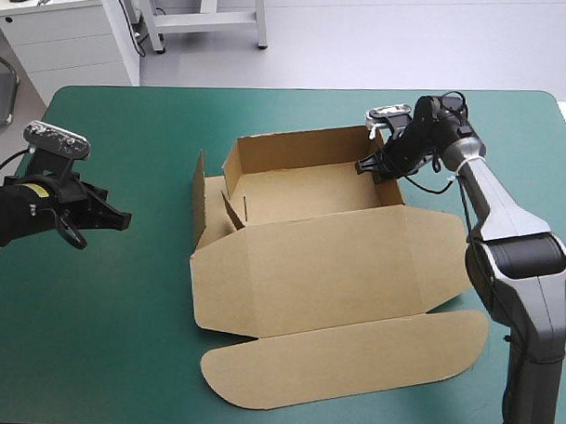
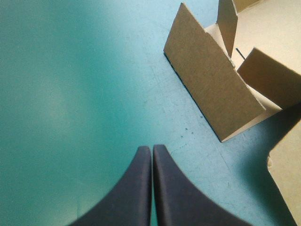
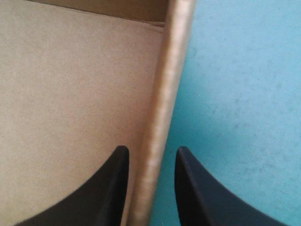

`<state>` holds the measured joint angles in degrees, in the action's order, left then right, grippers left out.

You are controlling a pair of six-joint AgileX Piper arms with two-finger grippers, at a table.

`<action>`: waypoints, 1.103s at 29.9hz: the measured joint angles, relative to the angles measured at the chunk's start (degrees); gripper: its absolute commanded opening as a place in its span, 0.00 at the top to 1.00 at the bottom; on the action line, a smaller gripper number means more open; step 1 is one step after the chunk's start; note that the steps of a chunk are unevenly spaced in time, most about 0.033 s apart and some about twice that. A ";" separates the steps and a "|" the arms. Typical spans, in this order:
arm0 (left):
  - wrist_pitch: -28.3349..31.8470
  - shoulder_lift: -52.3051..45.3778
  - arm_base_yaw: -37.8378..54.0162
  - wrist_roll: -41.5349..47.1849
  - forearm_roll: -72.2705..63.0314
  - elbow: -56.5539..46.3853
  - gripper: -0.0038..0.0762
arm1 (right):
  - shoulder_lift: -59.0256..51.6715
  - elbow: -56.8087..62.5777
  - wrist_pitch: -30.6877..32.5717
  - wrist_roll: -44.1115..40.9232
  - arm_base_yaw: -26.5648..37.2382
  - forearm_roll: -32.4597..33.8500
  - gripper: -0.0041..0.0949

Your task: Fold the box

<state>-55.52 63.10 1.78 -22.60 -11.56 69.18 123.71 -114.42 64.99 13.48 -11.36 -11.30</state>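
Observation:
The brown box [image 1: 309, 259] lies at the table's middle, its back and side walls raised and its lid spread flat toward the front, ending in a rounded flap [image 1: 352, 363]. My right gripper [image 1: 373, 166] is at the box's right wall [image 1: 388, 183]. In the right wrist view that wall [image 3: 167, 94] runs between the gripper's [image 3: 150, 149] fingers, which are nearly closed on it, with the box floor [image 3: 70, 94] on one side. My left gripper [image 1: 125, 220] hovers shut over the teal-green cover, left of the box. Ahead of the left gripper [image 2: 152, 147] stands the box's left side flap [image 2: 211, 89].
Bare teal-green cover [image 1: 102, 336] stretches left and in front of the box. The table's far edge [image 1: 297, 90] lies just beyond the back wall. A loose inner flap [image 1: 233, 210] stands tilted at the box's left corner.

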 measured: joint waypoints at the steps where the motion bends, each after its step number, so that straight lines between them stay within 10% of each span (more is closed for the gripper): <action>1: 0.00 0.00 0.00 0.00 0.00 0.00 0.96 | 0.00 -0.05 -0.04 0.00 0.00 -0.06 0.97; 26: 0.18 0.00 -0.05 0.00 -1.58 0.00 0.96 | -2.92 -2.19 2.87 -0.47 0.00 0.34 0.97; 29: 0.18 0.00 -0.05 0.00 -1.58 0.00 0.96 | -2.92 -2.19 3.56 -0.47 0.00 1.44 0.84; 33: 0.13 0.00 -0.05 0.00 -1.77 0.00 0.96 | -2.92 -2.19 4.53 -0.42 0.00 2.88 0.42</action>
<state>-55.40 63.10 1.73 -22.60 -13.33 69.18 120.78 -116.61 69.52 13.07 -11.36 -8.42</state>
